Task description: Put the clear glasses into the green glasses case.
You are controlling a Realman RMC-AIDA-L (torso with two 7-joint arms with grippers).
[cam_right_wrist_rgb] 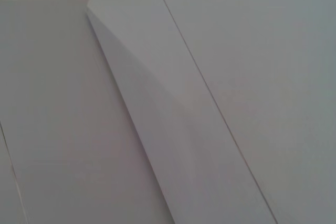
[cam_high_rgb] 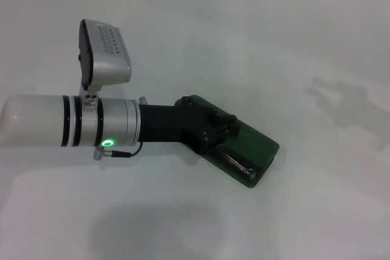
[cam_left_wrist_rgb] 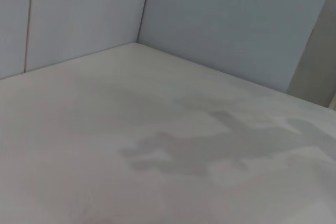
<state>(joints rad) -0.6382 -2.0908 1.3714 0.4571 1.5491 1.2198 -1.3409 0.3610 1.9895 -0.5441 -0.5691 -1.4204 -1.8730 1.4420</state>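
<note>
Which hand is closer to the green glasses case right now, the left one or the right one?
The left. The left hand is right over the green glasses case on the white table, reaching in from the robot's left. The right hand is not in view.

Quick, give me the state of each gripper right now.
Left gripper: over the green glasses case; open or shut cannot be told.
Right gripper: not in view.
</note>
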